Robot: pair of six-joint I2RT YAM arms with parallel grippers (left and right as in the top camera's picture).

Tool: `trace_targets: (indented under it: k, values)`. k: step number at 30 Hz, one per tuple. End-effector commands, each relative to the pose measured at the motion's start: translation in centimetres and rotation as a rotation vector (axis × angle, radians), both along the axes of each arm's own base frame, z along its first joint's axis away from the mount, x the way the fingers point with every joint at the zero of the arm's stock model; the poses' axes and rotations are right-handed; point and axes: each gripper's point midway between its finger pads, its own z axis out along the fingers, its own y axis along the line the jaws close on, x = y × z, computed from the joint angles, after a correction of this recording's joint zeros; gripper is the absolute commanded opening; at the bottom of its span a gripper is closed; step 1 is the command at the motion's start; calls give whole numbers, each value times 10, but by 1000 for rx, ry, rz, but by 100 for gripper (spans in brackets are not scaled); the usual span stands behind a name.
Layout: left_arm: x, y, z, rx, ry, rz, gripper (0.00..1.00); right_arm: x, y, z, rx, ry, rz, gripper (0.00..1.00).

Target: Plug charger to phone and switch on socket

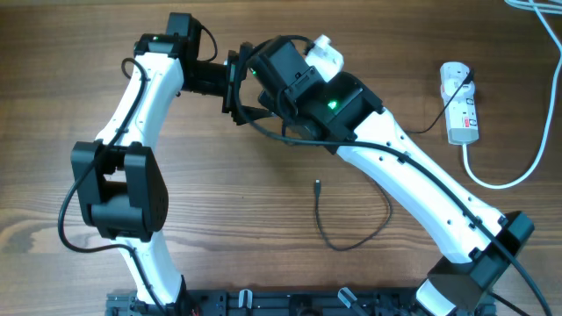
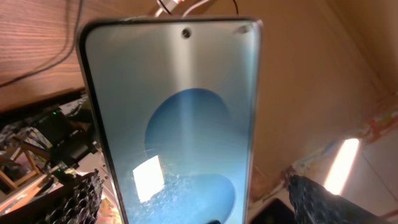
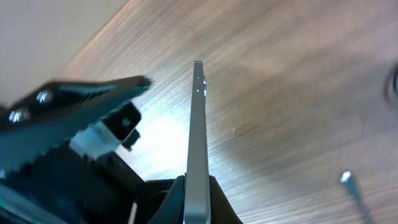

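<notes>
Socket (image 1: 461,104) sits by the right edge of the surface (image 1: 219,219), up toward the far-right corner. Its thick white cord (image 1: 527,167) loops along that edge and runs off at the corner. The charger (image 1: 318,211) is a thin black lead that leaves the socket end, passes under the right arm (image 1: 413,175), curls round mid-surface and ends loose. Its connector tip (image 1: 317,184) lies on bare wood approx. in the centre, touching nothing, well apart from the phone.

The phone (image 2: 180,124) is off the surface, up near the middle of the far edge where the two wrists meet. From above it's mostly hidden by the right wrist. The right wrist cam shows it edge-on, w/ the right end effector (image 3: 198,190) clamped on its lower end, one finger on each flat face. The charger tip shows in that cam's lower right corner, down on the wood.

The left end effector (image 2: 199,196) faces the screen, fingers (image 2: 317,199) spread wide. One sits clear of the phone's edge, the other is close by the opposite edge; can't tell if it touches.

Left arm (image 1: 140,96) comes up from the near edge, elbow out toward the left edge, wrist turned across to the right. The right arm stretches on a long diagonal from the near-right corner to the far-edge middle, lying over the charger's run.
</notes>
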Motion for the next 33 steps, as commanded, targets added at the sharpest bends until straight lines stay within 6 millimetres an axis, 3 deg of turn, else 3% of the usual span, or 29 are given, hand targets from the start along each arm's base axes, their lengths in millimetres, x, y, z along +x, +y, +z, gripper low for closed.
trace_targets:
  k: [1, 3, 6, 7, 12, 17, 33]
  values:
    - [4, 1, -2, 27, -28, 3, 95, 0, -5, 20, 256, 20, -302, 4]
    - [4, 1, -2, 27, -28, 3, 84, -1, -6, 26, 302, 19, -342, 4]
    - [4, 1, -2, 28, -20, 5, 59, -3, -8, 34, 359, 18, -391, 5]
    - [4, 1, -2, 28, -20, 5, 56, -4, -9, 36, 375, 18, -404, 4]
    - [3, 0, 4, -8, -16, 0, 52, -7, -11, 44, 464, 31, -495, 4]
    - [2, -2, 12, -55, -10, -7, 47, -11, -15, 38, 501, 69, -588, 5]
    - [-1, -3, 32, -166, 31, -18, 46, -7, -1, 43, 558, 74, -557, 5]
